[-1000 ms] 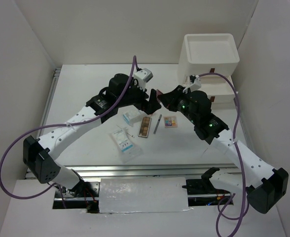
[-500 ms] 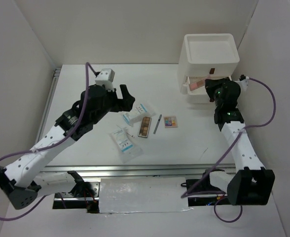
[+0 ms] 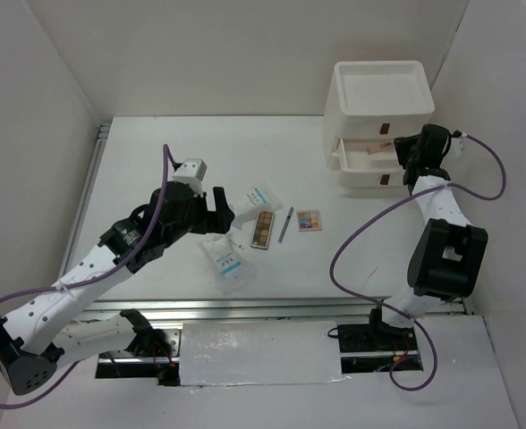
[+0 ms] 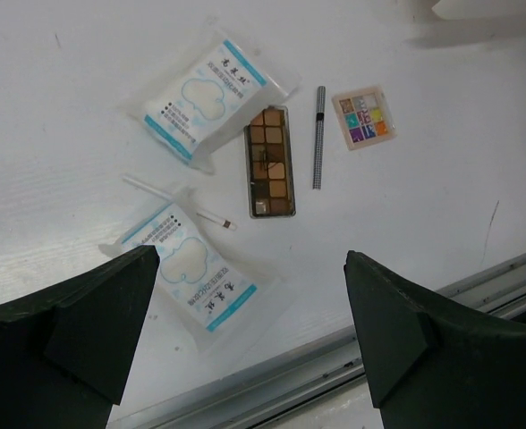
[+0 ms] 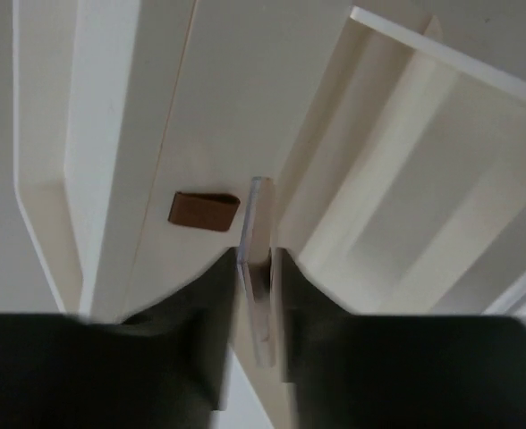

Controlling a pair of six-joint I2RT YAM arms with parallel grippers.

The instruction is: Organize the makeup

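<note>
The right gripper (image 5: 254, 257), narrow on the edge-on pink compact (image 5: 256, 210) above the open drawer (image 5: 406, 206) at the table's (image 3: 200, 152) two o'clock, probably needed to lower it inside before releasing; the left gripper (image 4: 250, 259) gaped wide.

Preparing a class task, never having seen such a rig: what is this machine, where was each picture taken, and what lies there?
A robot: a white left arm and a white right arm on a white table. One picture looks down from above; the other two come from wrist cameras. The left gripper hangs open over two white-and-blue printed sachets, a brown eyeshadow palette, a thin grey pencil and a small multicoloured palette. The right gripper is at a white stacked drawer unit, one drawer pulled out; a thin pale flat piece sits between its fingers, gripped or not I cannot tell.
</note>
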